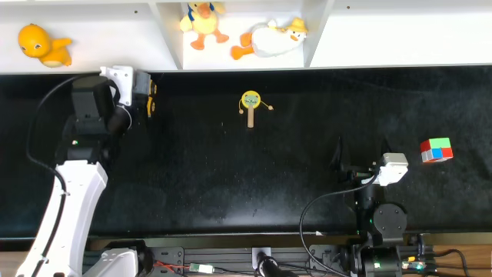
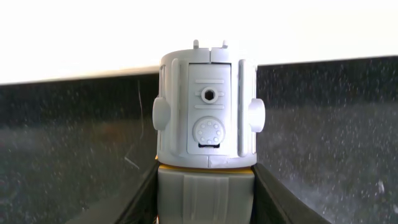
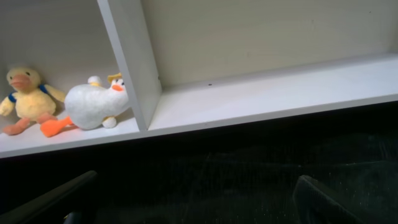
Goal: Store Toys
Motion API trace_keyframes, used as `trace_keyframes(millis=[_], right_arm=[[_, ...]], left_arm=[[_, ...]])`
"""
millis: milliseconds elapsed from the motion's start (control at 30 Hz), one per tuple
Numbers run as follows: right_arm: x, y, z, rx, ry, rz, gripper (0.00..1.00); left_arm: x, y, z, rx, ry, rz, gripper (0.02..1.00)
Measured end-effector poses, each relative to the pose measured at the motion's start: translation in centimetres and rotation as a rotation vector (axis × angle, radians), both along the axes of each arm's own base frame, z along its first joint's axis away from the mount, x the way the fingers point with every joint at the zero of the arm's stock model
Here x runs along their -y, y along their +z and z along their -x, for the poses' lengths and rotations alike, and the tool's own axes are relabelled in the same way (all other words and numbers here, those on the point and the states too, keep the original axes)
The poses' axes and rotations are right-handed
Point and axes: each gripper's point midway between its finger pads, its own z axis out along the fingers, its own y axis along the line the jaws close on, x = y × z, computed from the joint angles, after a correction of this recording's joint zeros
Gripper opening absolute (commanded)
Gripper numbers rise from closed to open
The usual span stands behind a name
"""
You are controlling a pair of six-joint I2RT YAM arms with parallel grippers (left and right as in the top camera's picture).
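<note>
A black worktop (image 1: 231,177) is seen from above, backed by a white shelf unit (image 1: 384,68) that is divided into compartments. An orange duck (image 1: 42,45) is lodged in the left one, and a yellow plush duck (image 1: 204,23) and a white plush duck (image 1: 269,38) are laid side by side in the middle one. Out on the worktop a small rattle drum (image 1: 250,104) is lying with its wooden handle pointed away from the shelf, and a colour cube (image 1: 436,150) is set well apart from it near the right edge. Now the toy robot (image 2: 208,112): it is clamped in the left end effector (image 1: 144,94), just in front of the shelf, near the divider between the left and middle compartments. Its long axis is run straight out along the fingers (image 2: 137,199), with the grey cylindrical head farthest from the wrist and turned toward the shelf front, and the lower body pinched on both sides. The left arm is stretched up the left side and bent at the wrist toward the middle. The right end effector (image 1: 361,158) is held close to its base, fingers spread apart, faced at the shelf divider
</note>
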Motion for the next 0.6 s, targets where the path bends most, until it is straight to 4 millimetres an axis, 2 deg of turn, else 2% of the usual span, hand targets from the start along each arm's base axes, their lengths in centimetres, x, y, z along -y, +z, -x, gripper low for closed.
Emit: trace_keyframes(millis=[233, 467, 533, 567, 600], right_arm=[[0.0, 0.0, 0.0, 0.000, 0.000, 0.000, 0.993], [0.0, 0.0, 0.0, -0.001, 0.000, 0.001, 0.996], [0.0, 0.0, 0.0, -0.001, 0.000, 0.000, 0.996], [0.0, 0.0, 0.0, -0.001, 0.000, 0.000, 0.996], [0.0, 0.0, 0.0, 0.000, 0.000, 0.000, 0.996]], left_arm=[[-0.5, 2.6, -4.1, 0.021, 0.017, -0.017, 0.255], [-1.0, 2.1, -8.2, -0.027, 0.030, -0.028, 0.257], [-1.1, 1.7, -9.1, -0.037, 0.032, -0.028, 0.299], [-1.2, 1.5, -9.4, -0.040, 0.034, -0.029, 0.382], [-1.3, 1.3, -9.6, -0.045, 0.036, -0.028, 0.404]])
